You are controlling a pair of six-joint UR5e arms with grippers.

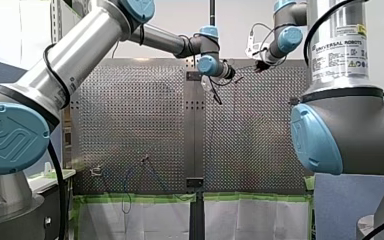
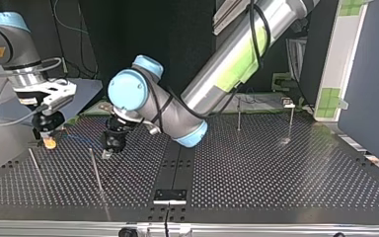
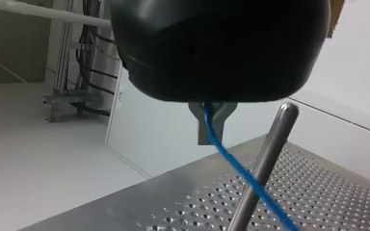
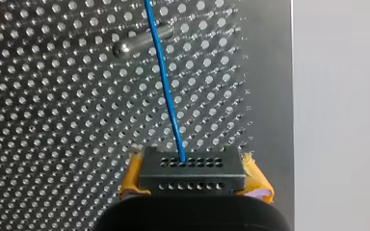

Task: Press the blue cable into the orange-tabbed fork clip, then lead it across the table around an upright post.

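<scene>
My left gripper [image 3: 211,126] is shut on the blue cable [image 3: 241,171], which runs from its metal fingertips down past an upright steel post [image 3: 265,163] close beside it. In the top view this gripper [image 2: 107,152] hangs low over the perforated table [image 2: 276,177], left of the centre strip. My right gripper [image 4: 191,163] is shut on the same cable [image 4: 166,82], which stretches straight from it toward the post [image 4: 142,42]. Orange shows on both sides of its black perforated tips; I cannot tell clip tabs from pads. In the top view it [image 2: 47,136] stands at the far left, with orange at its tip.
Two thin posts [image 2: 97,173] [image 2: 35,165] rise near the grippers in the top view, and two more [image 2: 238,113] [image 2: 291,118] stand far to the right. The table's edge [image 4: 289,96] runs close beside my right gripper. Loose wires [image 1: 145,167] hang by the table's near edge in the front view.
</scene>
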